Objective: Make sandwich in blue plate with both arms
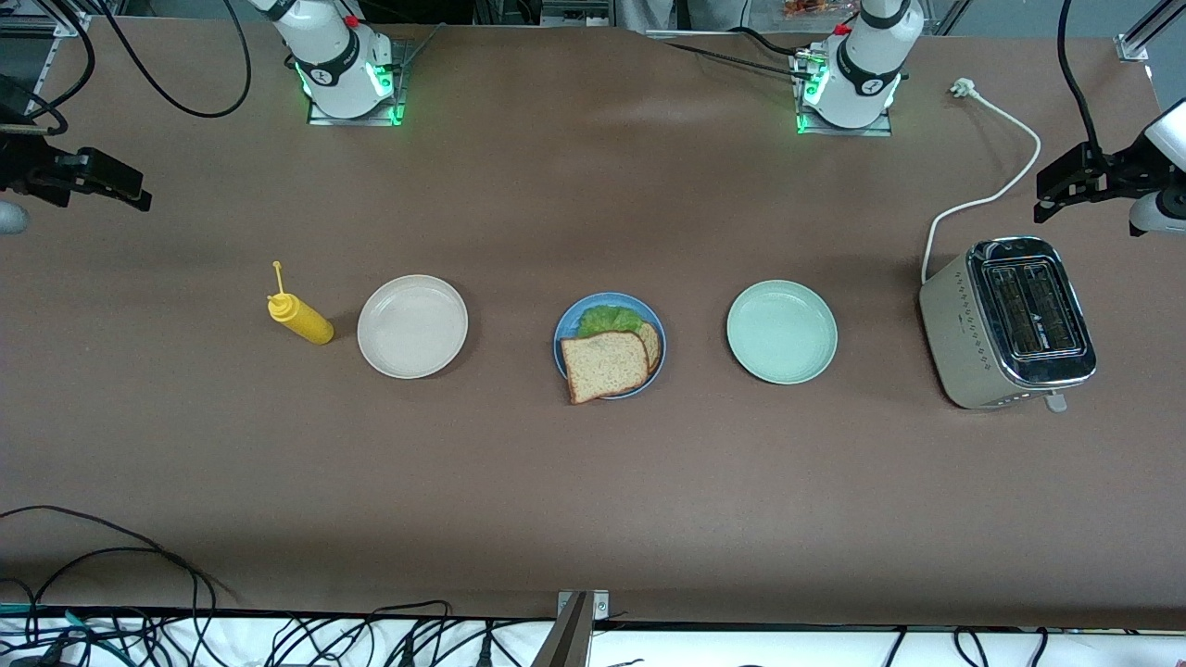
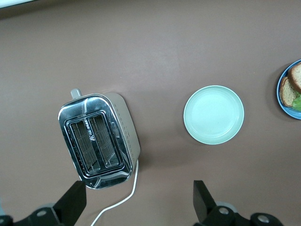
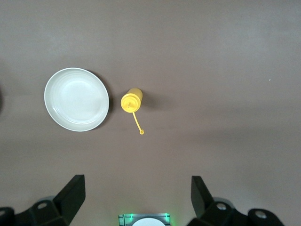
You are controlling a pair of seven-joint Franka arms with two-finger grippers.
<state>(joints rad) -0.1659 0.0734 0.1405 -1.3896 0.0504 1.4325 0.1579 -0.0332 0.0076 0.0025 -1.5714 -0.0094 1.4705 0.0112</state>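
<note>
The left gripper (image 1: 1056, 196) hangs with its fingers spread wide and nothing between them, over the table at the left arm's end, just above the toaster (image 1: 1010, 321); in its own wrist view the black fingertips (image 2: 201, 200) frame bare tabletop beside the toaster (image 2: 99, 139). The right gripper (image 1: 120, 190) is likewise spread and empty, over the table at the right arm's end, its fingers (image 3: 73, 190) wide apart above the yellow squeeze bottle (image 3: 131, 101) and the beige-white plate (image 3: 52, 101). The left arm waits; the right arm is still moving slowly.

The sandwich (image 1: 611, 357) appears finished: a top slice lies over a lower slice with lettuce showing between them, all on the blue plate (image 1: 562, 326). Judging from this, nothing remains to be stacked. The blue plate sits mid-table between the beige-white plate (image 1: 371, 345) and the mint-green plate (image 1: 741, 347), well apart from both grippers.
</note>
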